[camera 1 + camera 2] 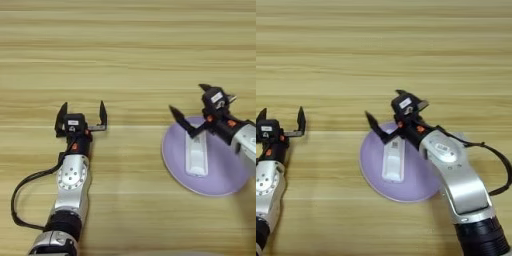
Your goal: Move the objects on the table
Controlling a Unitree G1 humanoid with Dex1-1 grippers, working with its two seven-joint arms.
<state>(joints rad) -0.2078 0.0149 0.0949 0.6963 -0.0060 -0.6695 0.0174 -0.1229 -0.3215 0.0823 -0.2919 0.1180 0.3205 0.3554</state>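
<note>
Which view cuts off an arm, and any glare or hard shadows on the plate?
Left eye view: right gripper open over the lilac plate, its arm cropped at the edge. Right eye view: left gripper open, arm cropped. Both: no glare, only soft shadow at the plate's near rim; white bar reads clearly.

A robot test bench, likely a lab: a bare wooden desk fills the view, with two metal robot arms reaching in from six o'clock, cables trailing beside them.
</note>
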